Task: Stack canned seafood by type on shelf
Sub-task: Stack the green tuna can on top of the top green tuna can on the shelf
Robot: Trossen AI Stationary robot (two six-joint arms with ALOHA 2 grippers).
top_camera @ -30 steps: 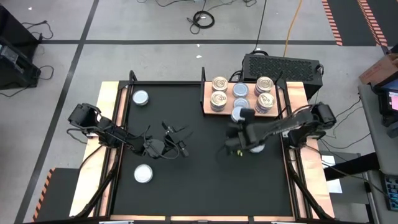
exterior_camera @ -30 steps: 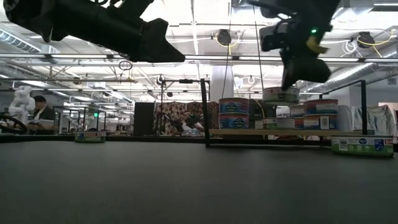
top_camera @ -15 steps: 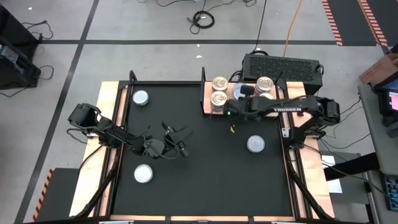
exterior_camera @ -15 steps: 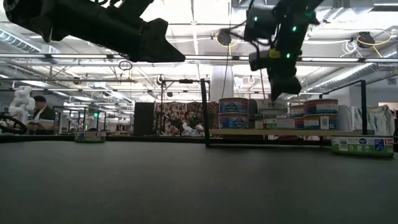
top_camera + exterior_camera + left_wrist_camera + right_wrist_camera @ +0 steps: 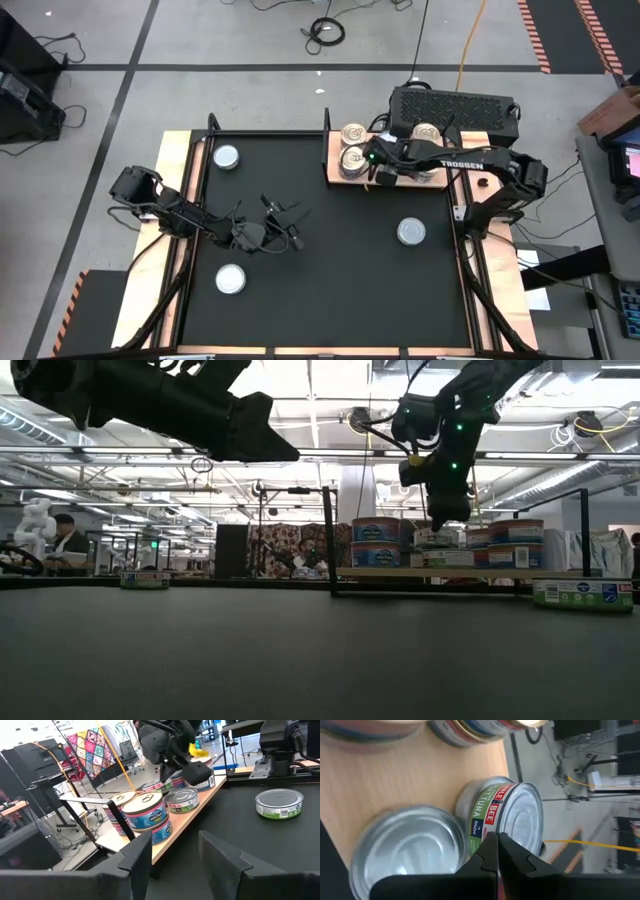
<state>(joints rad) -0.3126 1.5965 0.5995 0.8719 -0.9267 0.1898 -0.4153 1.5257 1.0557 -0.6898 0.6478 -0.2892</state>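
Note:
The shelf (image 5: 332, 172) lies at the table's far right and carries gold-lidded tins (image 5: 352, 158) in stacks at its left and right ends. Silvery-lidded tins (image 5: 405, 852) sit in its middle. My right gripper (image 5: 381, 172) is shut and points down over those middle tins, just above them in the low view (image 5: 446, 520). Its tips (image 5: 497, 840) stand at a green-labelled tin (image 5: 512, 817). My left gripper (image 5: 288, 226) waits open above the table's middle left, and nothing is between its fingers (image 5: 175, 845). My right gripper's shut fingertips (image 5: 490, 845) stand right at the side wall of the green-labelled tin (image 5: 482, 822), which rests on another tin in the shelf's middle. They come from above, pointing down. I cannot tell whether they touch it.
Three loose silvery-lidded tins rest on the black table: one at the far left (image 5: 226, 156), one at the near left (image 5: 231, 279) and one right of centre (image 5: 411, 232). A thin black frame post (image 5: 329, 540) rises at the shelf's left end.
My right gripper has moved from above the loose tin right of centre toward the table's far edge. It now stands over the middle of the shelf, lower than half a second ago. That loose tin, then partly hidden under the arm, now shows whole on the table.

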